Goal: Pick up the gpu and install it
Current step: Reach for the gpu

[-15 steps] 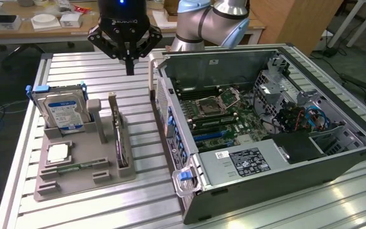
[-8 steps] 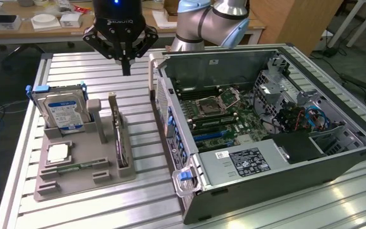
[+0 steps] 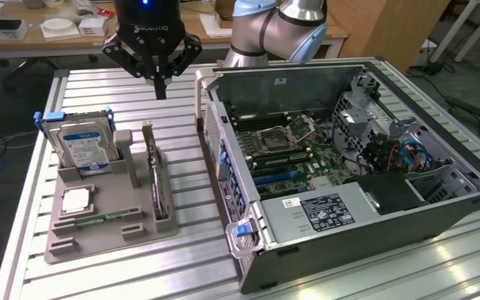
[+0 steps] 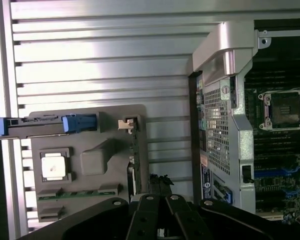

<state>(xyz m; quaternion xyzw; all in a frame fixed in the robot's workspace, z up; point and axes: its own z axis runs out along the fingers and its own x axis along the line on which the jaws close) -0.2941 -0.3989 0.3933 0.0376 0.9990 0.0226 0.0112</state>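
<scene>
Gripper linkage sits closest to the lens in the wrist view. Black fingers fully pressed together, tips pointing straight down, nothing held. It hangs in the air over the desk, above the far end of the parts tray and clear of everything.

gpu not picked up: thin card standing on its long edge in the tray's slot on the side facing the computer case. In the wrist view its silver bracket end shows at the tray corner. It is below the fingers and not touching them.

Tray is grey, flat on the slatted aluminium desk, near the desk edge on the exterior view's left. Also in the tray:
- hard drive, blue-white label, blue rails, upright at the far end
- CPU, flat in a square recess
- memory stick, standing on its long edge, just beside the CPU

Computer case is open and lying on its side, filling the desk half on the exterior view's right, just beside the tray. Inside are a green motherboard, a bare CPU socket, a power supply at the near end and blue cables. No card is seated in the motherboard slots.
</scene>
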